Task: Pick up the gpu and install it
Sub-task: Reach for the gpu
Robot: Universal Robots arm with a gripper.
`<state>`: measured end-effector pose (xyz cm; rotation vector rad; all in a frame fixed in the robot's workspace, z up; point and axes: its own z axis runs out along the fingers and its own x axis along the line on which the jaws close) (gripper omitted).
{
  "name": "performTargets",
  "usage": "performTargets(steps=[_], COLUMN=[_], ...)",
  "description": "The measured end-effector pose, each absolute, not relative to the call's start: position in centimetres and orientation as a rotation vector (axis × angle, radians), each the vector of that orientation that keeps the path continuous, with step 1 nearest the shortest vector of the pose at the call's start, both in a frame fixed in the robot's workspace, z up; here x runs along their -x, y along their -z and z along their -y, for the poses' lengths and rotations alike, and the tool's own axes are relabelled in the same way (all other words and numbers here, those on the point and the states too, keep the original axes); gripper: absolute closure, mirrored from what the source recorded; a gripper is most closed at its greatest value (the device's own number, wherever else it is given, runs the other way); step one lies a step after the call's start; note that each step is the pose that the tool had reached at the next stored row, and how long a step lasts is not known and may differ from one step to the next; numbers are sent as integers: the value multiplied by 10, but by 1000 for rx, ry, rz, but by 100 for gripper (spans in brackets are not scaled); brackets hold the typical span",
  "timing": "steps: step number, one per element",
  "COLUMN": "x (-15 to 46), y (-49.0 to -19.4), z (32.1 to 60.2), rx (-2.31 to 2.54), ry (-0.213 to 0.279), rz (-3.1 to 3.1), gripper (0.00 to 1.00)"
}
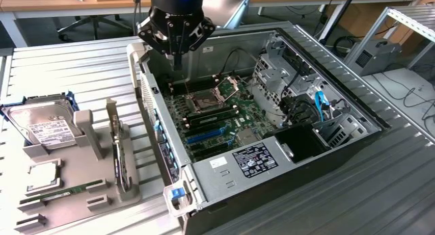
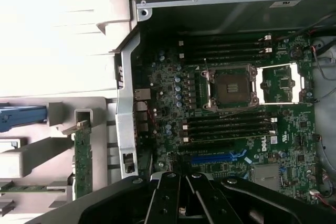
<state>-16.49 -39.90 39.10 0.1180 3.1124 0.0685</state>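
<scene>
The claw [image 1: 178, 60] is closed, its fingers pressed together with nothing between them. It hangs over the far corner of the opened computer case [image 1: 286, 189], on the exterior view's left side of that case. In the wrist view the claw [image 2: 180, 182] looks down on the motherboard [image 2: 236, 129], where the bare processor socket [image 2: 231, 87] sits between rows of dark memory slots.

In the exterior view the motherboard [image 1: 217, 112] lies flat in the case, and a power supply [image 1: 248, 161] with a black label fills the near end.

The gpu [image 1: 117, 156] is well apart from the claw. It stands on edge in a slot of a grey holder [image 1: 81, 163] on the table [image 1: 75, 61], to the exterior view's left of the case. The wrist view shows the gpu [image 2: 82, 161] as a thin upright card just outside the case wall. The same holder carries a hard drive [image 1: 44, 125] with a white label and a slim green memory stick [image 1: 64, 191].
</scene>
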Motion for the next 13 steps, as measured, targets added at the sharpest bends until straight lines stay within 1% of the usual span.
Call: performTargets(steps=[13], x=[181], y=[-390], z=[399], rx=[-118], ry=[-68], rz=[-3112], gripper=[89])
